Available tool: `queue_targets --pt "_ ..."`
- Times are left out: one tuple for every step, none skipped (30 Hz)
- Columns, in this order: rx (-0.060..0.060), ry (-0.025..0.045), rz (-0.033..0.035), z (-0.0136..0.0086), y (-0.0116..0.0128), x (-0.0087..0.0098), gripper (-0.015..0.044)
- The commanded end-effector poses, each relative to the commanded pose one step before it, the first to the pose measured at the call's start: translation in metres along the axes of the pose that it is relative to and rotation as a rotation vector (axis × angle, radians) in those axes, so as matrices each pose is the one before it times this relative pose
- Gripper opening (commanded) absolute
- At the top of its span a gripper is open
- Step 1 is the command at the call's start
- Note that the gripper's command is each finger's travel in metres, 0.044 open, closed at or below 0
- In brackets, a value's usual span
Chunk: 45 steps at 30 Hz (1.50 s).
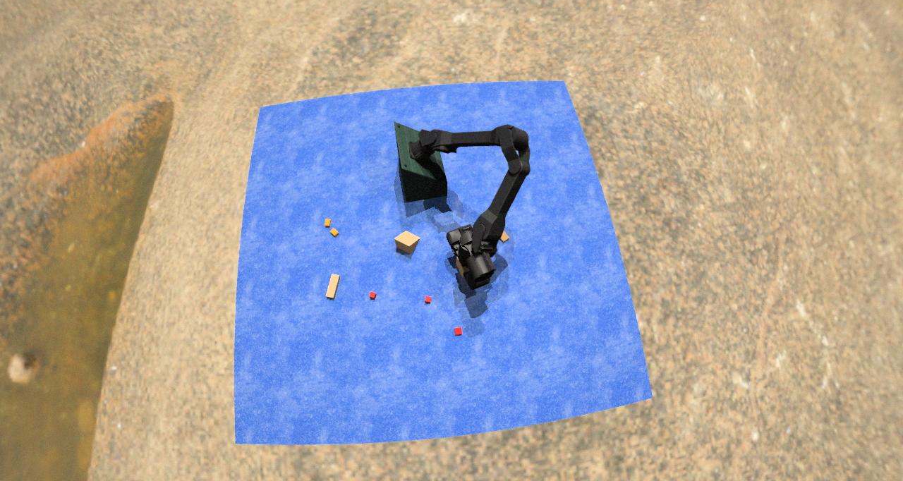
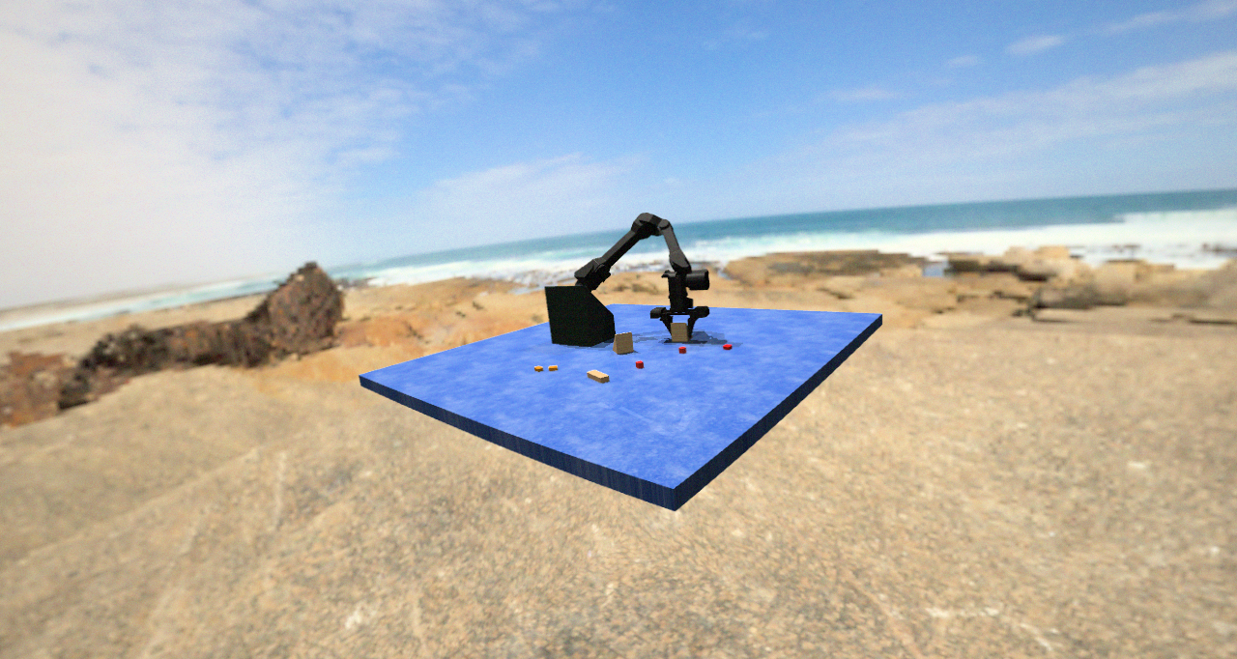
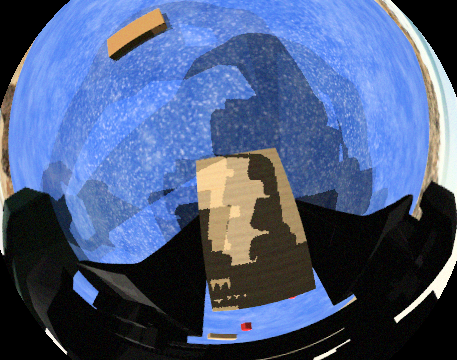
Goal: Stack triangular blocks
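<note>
My gripper (image 2: 679, 333) (image 3: 245, 210) is shut on a tan triangular block (image 1: 460, 267) (image 2: 678, 329) (image 3: 243, 210), with one finger on each side. In the wrist view a broad, partly shadowed face of that block is turned to the camera. In the exterior view the block hangs low over the blue table (image 1: 391, 377) (image 2: 657, 430) (image 3: 153, 130); the exact gap is too small to tell. The other tan triangular block (image 1: 407, 241) (image 2: 622, 344) stands on the table between the robot base and the red cubes, apart from the gripper. The arm hides most of the held block in the top view.
A long tan block (image 1: 332, 286) (image 2: 597, 377) lies to the left. Three red cubes (image 1: 427, 299) (image 2: 639, 364) (image 3: 246, 326) lie toward the front. Two small orange blocks (image 1: 334, 232) (image 2: 553, 368) lie farther left. A small wooden block (image 1: 504, 236) (image 3: 137, 32) lies beside the arm.
</note>
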<state>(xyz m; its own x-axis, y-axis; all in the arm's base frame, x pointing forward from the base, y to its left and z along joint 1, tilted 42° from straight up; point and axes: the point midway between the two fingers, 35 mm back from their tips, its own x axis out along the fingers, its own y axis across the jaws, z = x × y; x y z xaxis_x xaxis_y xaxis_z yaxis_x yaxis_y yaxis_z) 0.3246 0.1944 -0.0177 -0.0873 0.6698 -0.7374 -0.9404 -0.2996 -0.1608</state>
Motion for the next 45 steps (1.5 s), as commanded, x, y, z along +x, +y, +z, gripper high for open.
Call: queue_targets --pt "0.0094 0.00454 -0.00094 -0.00191 0.00039 -0.0002 0.0" --pt "0.0 0.0 0.0 0.0 0.0 0.0 0.0" --pt "0.0 0.0 0.0 0.0 0.0 0.0 0.0" --pt "0.0 0.0 0.0 0.0 0.0 0.0 0.0" --pt "0.0 0.0 0.0 0.0 0.0 0.0 0.0" --pt "0.0 0.0 0.0 0.0 0.0 0.0 0.0" --pt "0.0 0.0 0.0 0.0 0.0 0.0 0.0" --pt "-0.0089 -0.00459 0.00138 0.00184 -0.00014 0.00029 0.0026" --pt "0.0 0.0 0.0 0.0 0.0 0.0 0.0053" --pt "0.0 0.0 0.0 0.0 0.0 0.0 0.0079" --pt "0.0 0.0 0.0 0.0 0.0 0.0 0.0105" --pt "0.0 0.0 0.0 0.0 0.0 0.0 0.0131" --pt "0.0 0.0 0.0 0.0 0.0 0.0 0.0157" --pt "0.0 0.0 0.0 0.0 0.0 0.0 0.0184" --pt "0.0 0.0 0.0 0.0 0.0 0.0 0.021" --pt "0.0 0.0 0.0 0.0 0.0 0.0 0.0236" --pt "0.0 0.0 0.0 0.0 0.0 0.0 0.0263" --pt "0.0 0.0 0.0 0.0 0.0 0.0 0.0289" --pt "0.0 0.0 0.0 0.0 0.0 0.0 0.0315" --pt "0.0 0.0 0.0 0.0 0.0 0.0 0.0341" --pt "0.0 0.0 0.0 0.0 0.0 0.0 0.0368" --pt "0.0 0.0 0.0 0.0 0.0 0.0 0.0394" --pt "0.0 0.0 0.0 0.0 0.0 0.0 0.042" --pt "0.0 0.0 0.0 0.0 0.0 0.0 0.044" --pt "0.0 0.0 0.0 0.0 0.0 0.0 0.044" --pt "0.0 0.0 0.0 0.0 0.0 0.0 0.044" --pt "0.0 0.0 0.0 0.0 0.0 0.0 0.044" --pt "0.0 0.0 0.0 0.0 0.0 0.0 0.044" --pt "0.0 0.0 0.0 0.0 0.0 0.0 0.044" --pt "0.0 0.0 0.0 0.0 0.0 0.0 0.044" --pt "-0.0001 0.00034 0.00004 -0.00012 -0.00022 -0.0024 0.044" --pt "-0.0002 0.0009 0.00012 -0.00032 -0.00055 -0.00723 0.044" --pt "-0.0002 0.00091 0.00014 -0.0003 -0.00048 -0.00955 0.044" --pt "-0.0002 0.00081 0.00014 -0.00018 -0.00021 -0.01521 0.044" --pt "-0.0001 0.00007 0.00001 0.00017 0.0004 -0.01404 0.044" --pt "-0.0001 -0.00027 -0.00006 0.00028 0.00052 -0.0087 0.044" --pt "0.0 -0.00014 -0.00003 0.00012 0.00022 -0.0029 0.044" --pt "0.0 0.0 0.0 0.0 0.0 0.0 0.044" --pt "0.0 0.0 0.0 0.0 0.0 0.0 0.044" --pt "0.0 0.0 0.0 0.0 0.0 0.0 0.044" --pt "0.004 0.00102 0.00052 -0.00106 0.00041 0.00147 0.044" --pt "0.01 0.00257 0.00128 -0.00264 0.00106 0.00367 0.044" --pt "0.0 0.00106 -0.0041 -0.00031 -0.00076 -0.00166 0.044" --pt "0.0 0.00107 -0.0041 -0.00032 -0.00075 -0.00166 0.044" --pt "-0.0016 -0.00042 0.00326 0.0005 0.00046 0.00093 0.044"
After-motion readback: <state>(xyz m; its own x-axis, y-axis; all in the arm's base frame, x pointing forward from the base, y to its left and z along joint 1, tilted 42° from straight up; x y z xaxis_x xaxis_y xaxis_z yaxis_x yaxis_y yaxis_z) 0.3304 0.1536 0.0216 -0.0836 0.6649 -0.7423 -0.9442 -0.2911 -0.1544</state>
